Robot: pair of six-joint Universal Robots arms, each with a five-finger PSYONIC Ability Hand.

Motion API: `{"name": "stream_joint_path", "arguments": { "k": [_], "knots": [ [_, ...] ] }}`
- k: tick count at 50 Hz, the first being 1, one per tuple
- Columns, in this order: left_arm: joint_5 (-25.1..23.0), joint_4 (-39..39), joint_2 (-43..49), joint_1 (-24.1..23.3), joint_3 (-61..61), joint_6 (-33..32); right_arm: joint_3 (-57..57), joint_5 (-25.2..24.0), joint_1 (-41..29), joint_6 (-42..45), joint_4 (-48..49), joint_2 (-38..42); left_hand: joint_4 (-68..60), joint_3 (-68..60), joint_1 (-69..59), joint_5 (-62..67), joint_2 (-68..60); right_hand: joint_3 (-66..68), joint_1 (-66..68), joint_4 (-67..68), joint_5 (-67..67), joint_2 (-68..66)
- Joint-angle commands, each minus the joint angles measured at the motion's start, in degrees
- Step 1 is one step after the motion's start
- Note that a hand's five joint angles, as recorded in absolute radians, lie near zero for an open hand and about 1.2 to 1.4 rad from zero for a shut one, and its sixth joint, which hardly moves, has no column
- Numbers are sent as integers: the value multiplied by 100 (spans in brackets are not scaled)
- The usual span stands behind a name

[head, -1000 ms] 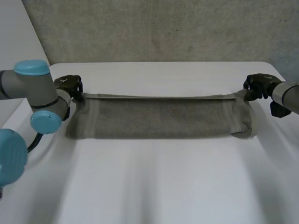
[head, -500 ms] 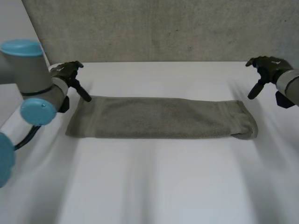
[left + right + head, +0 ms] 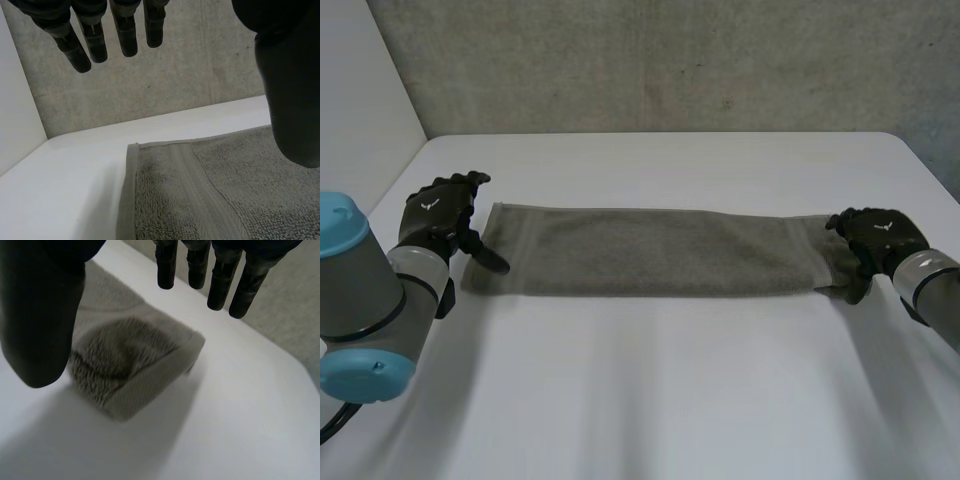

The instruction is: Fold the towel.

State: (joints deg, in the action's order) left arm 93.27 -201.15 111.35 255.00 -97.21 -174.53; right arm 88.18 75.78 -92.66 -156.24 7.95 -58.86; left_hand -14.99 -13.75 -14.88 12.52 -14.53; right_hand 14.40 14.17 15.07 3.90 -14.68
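A grey-brown towel [image 3: 660, 250] lies flat on a white table [image 3: 650, 400], folded lengthwise into a long, narrow strip that stretches from one hand to the other.

The left hand [image 3: 438, 215] sits just beside one short end of the strip. Its fingers [image 3: 125, 35] are straight and spread well away from the thumb [image 3: 292, 100], and they hold nothing. In the left wrist view the towel's far corner, with its stitched border, lies on the table under the palm, and the thumb hangs above the cloth.

The right hand [image 3: 875, 235] is at the opposite short end. It is also open, with straight fingers [image 3: 220, 285] held apart from the thumb [image 3: 42, 315] and nothing in its grasp. In the right wrist view the end of the towel lies below the gap between thumb and fingers. There the layers bulge slightly, so the fluffy inner pile shows between them.

A rough grey wall [image 3: 650, 60] rises beyond the table's far edge, past both hands.
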Motion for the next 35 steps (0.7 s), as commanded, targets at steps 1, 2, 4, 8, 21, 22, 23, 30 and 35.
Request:
{"name": "stream_joint_path", "arguments": {
  "k": [1,2,4,8,21,22,23,30,35],
  "knots": [
    [7,-56,89,-3,-9,-3,-379,33,64,6,84,725,478,353,467,-1231,432,810,833,744,861,-782],
    [7,-65,89,-3,-18,6,-380,33,64,6,84,726,478,353,467,-1231,432,813,836,747,864,-785],
    [7,-65,98,6,-35,-3,-582,77,64,6,84,928,478,353,467,-1231,432,2652,2675,2586,2703,-2624],
    [7,-109,98,6,-70,-3,-688,243,125,6,102,964,478,353,467,-1231,432,6540,6563,6473,6590,-6512],
    [7,-109,89,14,-114,-3,-732,895,1013,1175,392,296,478,353,467,-1231,432,6560,6583,6493,6610,-6532],
    [7,-100,89,15,-114,-3,-802,895,1109,1506,392,270,478,353,467,-1231,432,6560,6583,6493,6610,-6532],
    [7,-100,89,15,-114,-3,-898,895,1145,1857,374,261,478,353,467,-1231,432,6560,6583,6493,6610,-6532],
    [16,-109,89,6,-123,-3,-1433,912,411,2686,339,41,494,370,483,-1248,449,6560,6583,6493,6610,-6532],
    [16,-100,98,-3,-123,-11,-1987,877,-916,2704,330,14,495,370,484,-1248,449,6560,6583,6493,6610,-6532]
  ]
}}
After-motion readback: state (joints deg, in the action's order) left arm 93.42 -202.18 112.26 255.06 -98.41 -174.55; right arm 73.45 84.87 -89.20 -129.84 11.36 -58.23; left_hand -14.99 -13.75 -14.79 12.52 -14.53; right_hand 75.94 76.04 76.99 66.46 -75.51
